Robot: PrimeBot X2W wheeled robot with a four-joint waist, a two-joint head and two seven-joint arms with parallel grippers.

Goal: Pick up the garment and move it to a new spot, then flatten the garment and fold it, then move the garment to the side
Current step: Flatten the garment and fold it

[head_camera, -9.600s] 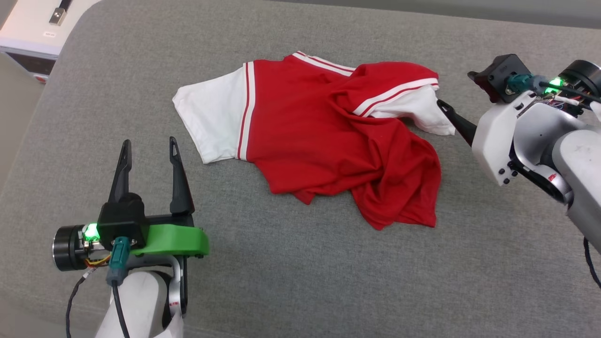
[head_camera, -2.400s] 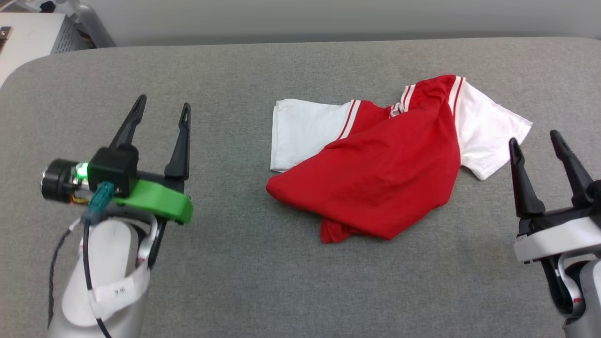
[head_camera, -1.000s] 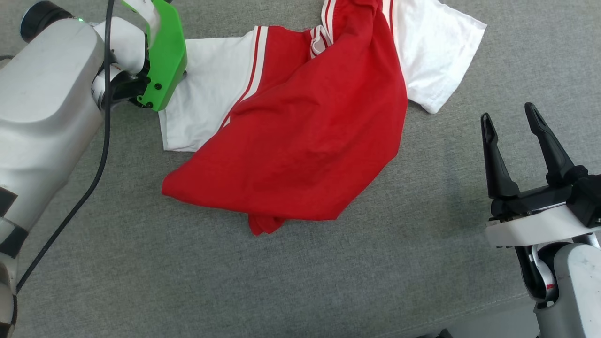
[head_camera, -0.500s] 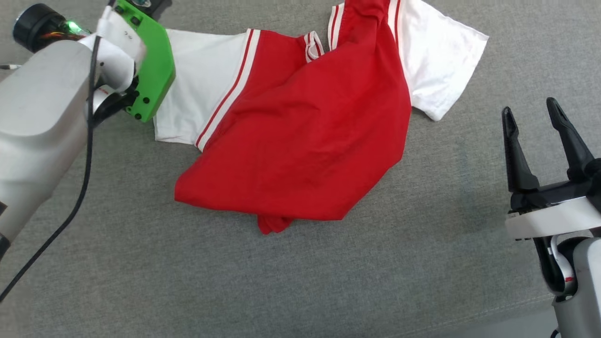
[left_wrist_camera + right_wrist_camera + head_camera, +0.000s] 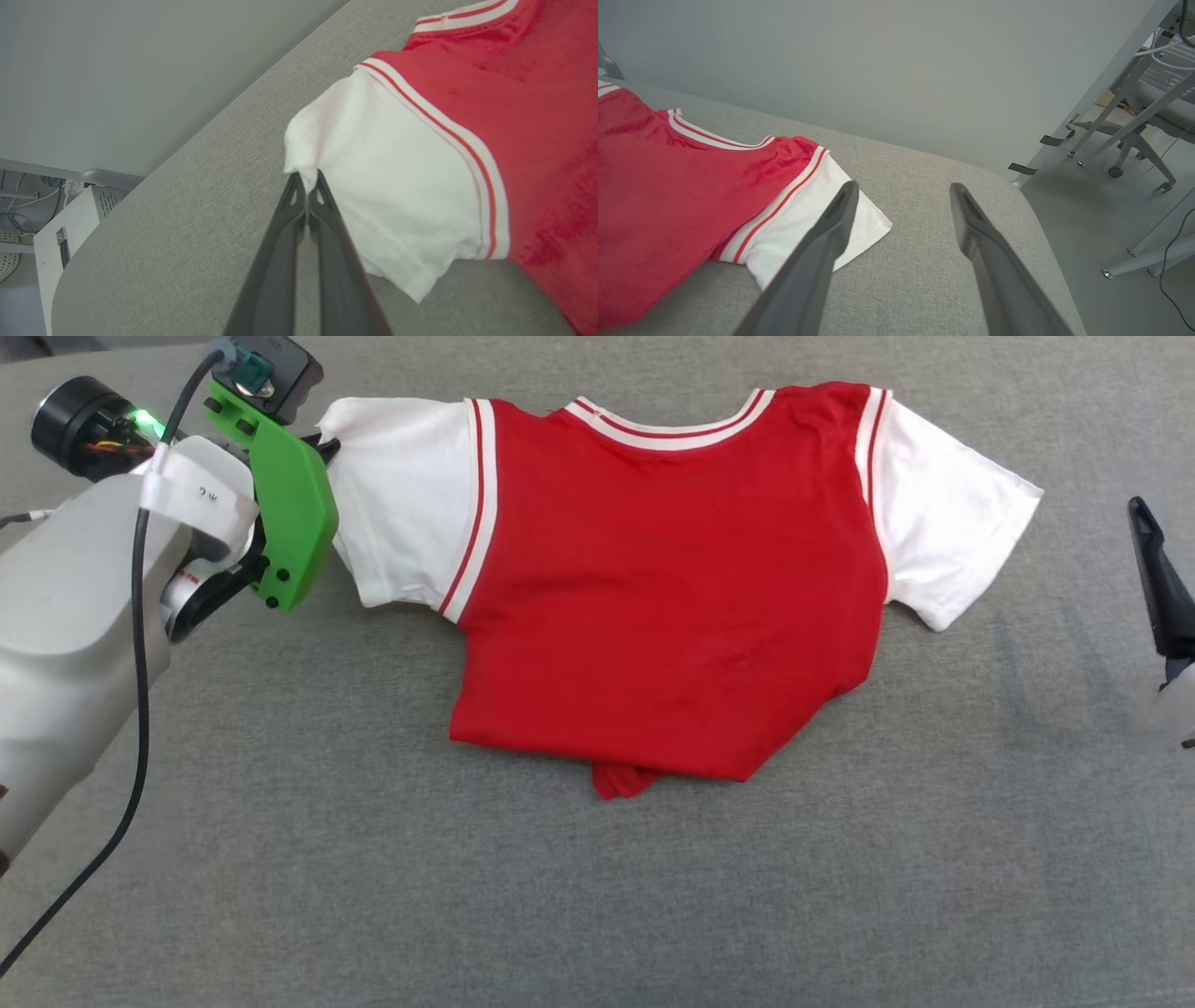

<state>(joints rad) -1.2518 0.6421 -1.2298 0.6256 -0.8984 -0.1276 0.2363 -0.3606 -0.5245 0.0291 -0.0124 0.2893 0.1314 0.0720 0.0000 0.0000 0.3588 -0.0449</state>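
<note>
The garment (image 5: 667, 616), a red jersey with white sleeves and striped trim, lies spread on the grey padded table (image 5: 560, 896), neck toward the far side. Its lower hem is uneven, with a red fold (image 5: 621, 781) poking out underneath. My left gripper (image 5: 306, 179) is shut on the outer corner of the white left sleeve (image 5: 373, 186); its green wrist mount (image 5: 291, 518) sits at the sleeve's end. My right gripper (image 5: 901, 186) is open and holds nothing, just past the tip of the white right sleeve (image 5: 817, 224). One of its fingers (image 5: 1158, 583) shows at the right edge.
The table's rounded edge (image 5: 1017, 186) drops off close to my right gripper, with chair and desk legs (image 5: 1134, 140) on the floor beyond. A white cabinet (image 5: 70, 224) stands past the table corner behind my left gripper. A black cable (image 5: 140, 663) trails along my left arm.
My left gripper has shut on the left sleeve corner and drawn it out. The garment has gone from twisted to spread with its neckline showing. The head view has shifted.
</note>
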